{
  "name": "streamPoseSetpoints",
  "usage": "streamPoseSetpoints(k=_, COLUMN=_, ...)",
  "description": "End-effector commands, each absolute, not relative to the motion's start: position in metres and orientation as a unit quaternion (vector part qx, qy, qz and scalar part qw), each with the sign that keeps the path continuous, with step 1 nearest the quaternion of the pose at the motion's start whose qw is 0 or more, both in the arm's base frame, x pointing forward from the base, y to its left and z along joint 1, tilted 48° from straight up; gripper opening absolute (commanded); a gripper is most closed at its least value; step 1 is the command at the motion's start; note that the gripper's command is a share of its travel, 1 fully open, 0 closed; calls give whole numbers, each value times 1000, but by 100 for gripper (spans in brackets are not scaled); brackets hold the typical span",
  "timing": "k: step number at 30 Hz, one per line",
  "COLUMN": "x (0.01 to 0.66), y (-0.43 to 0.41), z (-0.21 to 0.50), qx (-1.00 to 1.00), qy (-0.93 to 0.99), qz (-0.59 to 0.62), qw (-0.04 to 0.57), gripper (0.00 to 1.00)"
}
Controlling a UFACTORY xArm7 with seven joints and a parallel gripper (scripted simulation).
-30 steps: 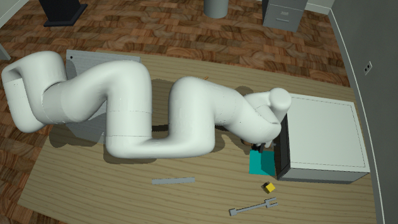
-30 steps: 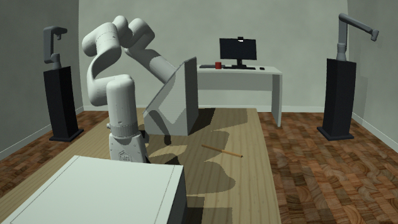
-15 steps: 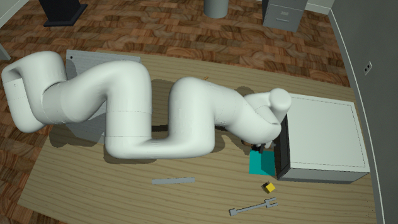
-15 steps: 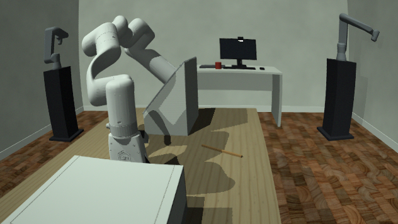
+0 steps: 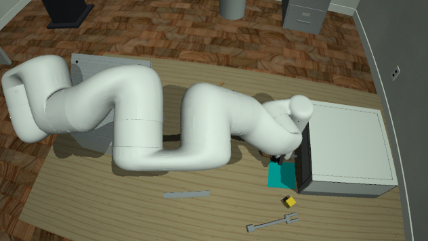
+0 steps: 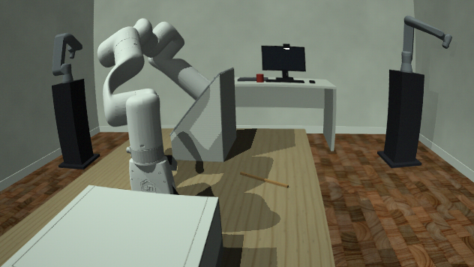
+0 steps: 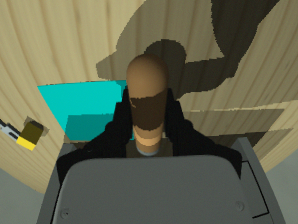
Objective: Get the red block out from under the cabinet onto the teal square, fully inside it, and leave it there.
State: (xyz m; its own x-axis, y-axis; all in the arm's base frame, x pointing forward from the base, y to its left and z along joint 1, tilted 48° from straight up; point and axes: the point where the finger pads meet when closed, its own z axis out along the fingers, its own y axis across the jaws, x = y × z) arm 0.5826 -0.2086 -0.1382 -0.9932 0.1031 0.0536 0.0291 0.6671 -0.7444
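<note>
Almost nothing legible is found in these views. 1 small embossed emblem is seen on the arm's wrist end in the exterior view, but its characters are too small and faint to be made out. No words, numbers or labels can be read on the cabinet (image 5: 349, 145), the monitor (image 6: 283, 58) on the desk, the filing drawers (image 5: 305, 15) or the wall outlet (image 5: 395, 72). Nothing readable is shown in the wrist view.
</note>
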Motion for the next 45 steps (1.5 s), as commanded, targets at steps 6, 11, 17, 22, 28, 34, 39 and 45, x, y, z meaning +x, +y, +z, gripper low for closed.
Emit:
streamPoseSetpoints(k=6, x=583, y=-206, z=-137, qx=-35, qy=-912, qz=405, qw=43, gripper=0)
streamPoseSetpoints(k=11, x=580, y=-206, z=-137, qx=-35, qy=-912, qz=405, qw=43, gripper=0)
streamPoseSetpoints(k=17, x=576, y=-205, z=-137, qx=-35, qy=-912, qz=405, qw=43, gripper=0)
streamPoseSetpoints(k=22, x=571, y=-205, z=-136, qx=-35, qy=-912, qz=405, qw=43, gripper=0)
streamPoseSetpoints(k=28, x=562, y=-204, z=-136, qx=-35, qy=-912, qz=405, qw=43, gripper=0)
streamPoseSetpoints(k=34, x=555, y=-203, z=-135, qx=-35, qy=-912, qz=405, qw=43, gripper=0)
streamPoseSetpoints(k=39, x=545, y=-202, z=-135, qx=-35, qy=-912, qz=405, qw=43, gripper=0)
streamPoseSetpoints(k=45, x=531, y=-201, z=-134, qx=-35, qy=-912, qz=405, qw=43, gripper=0)
